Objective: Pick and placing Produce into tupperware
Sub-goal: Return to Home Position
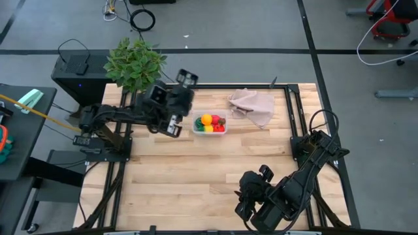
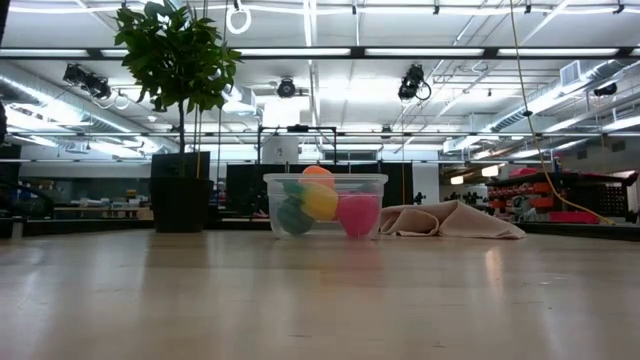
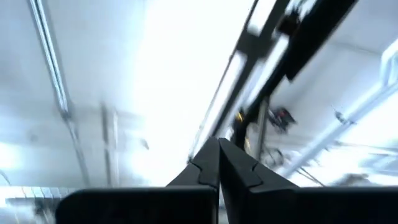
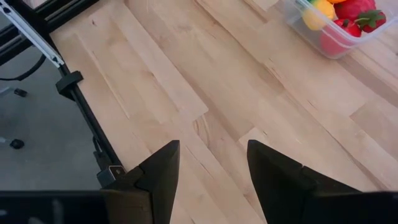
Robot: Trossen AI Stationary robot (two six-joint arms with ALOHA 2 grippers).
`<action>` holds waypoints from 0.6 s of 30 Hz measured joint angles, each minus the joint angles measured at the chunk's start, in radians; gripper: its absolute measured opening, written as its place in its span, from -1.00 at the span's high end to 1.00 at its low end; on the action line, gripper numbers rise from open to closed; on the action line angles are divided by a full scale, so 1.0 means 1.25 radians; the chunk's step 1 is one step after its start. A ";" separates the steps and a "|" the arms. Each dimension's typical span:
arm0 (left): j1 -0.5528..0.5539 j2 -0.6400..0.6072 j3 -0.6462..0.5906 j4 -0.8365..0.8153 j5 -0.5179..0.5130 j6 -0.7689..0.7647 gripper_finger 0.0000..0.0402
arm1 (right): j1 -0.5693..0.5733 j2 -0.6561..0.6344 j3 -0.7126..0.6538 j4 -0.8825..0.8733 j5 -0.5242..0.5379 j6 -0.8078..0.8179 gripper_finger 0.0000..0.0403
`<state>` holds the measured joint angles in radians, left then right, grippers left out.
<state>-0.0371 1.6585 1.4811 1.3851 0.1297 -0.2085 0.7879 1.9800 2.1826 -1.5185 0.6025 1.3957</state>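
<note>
Step in hand, I judge: homing, produce (image 1: pixel 210 122) in tupperware (image 2: pixel 375 196); my left gripper (image 3: pixel 219 163), pressed together, raised beside it, needs folding back; my right gripper (image 4: pixel 211 168), spread, waits well apart.

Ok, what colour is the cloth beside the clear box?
Beige-pink; the cloth shows best in the high view.
</note>
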 joint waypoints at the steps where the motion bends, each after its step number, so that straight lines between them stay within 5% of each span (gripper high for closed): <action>1: -0.004 0.000 0.000 0.026 -0.015 0.020 0.97 | 0.000 0.000 0.000 0.000 0.000 0.000 0.03; 10: -0.030 0.000 -0.002 0.072 -0.110 0.162 0.98 | -0.009 0.000 0.000 -0.002 0.000 0.022 0.03; 14: -0.052 -0.007 -0.057 0.147 -0.266 0.241 0.98 | -0.019 0.000 0.000 -0.003 -0.002 0.022 0.03; 18: -0.053 -0.053 -0.135 0.153 -0.284 0.278 0.99 | -0.027 0.000 0.000 -0.002 -0.010 0.023 0.03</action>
<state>-0.1031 1.5925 1.3129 1.5763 -0.2259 0.1388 0.7547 1.9800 2.1826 -1.5206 0.5903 1.4242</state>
